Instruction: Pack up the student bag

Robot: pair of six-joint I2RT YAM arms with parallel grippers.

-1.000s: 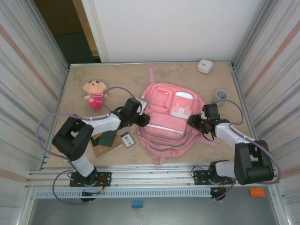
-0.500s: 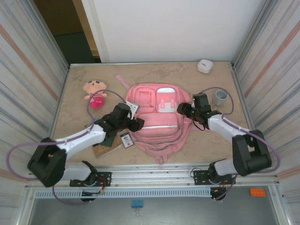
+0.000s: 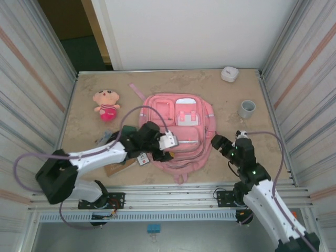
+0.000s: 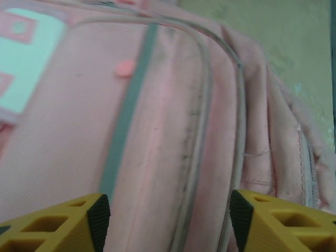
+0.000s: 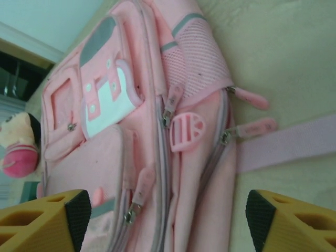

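Your student bag lies flat in the middle of the surface, zips apparently shut. Your left tool hangs open over its front, right tool open beside it. The plush doll, books and cup lie outside: packing looks barely begun.

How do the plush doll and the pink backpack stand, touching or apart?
Apart. The top external view shows bare table between the plush doll and the backpack.
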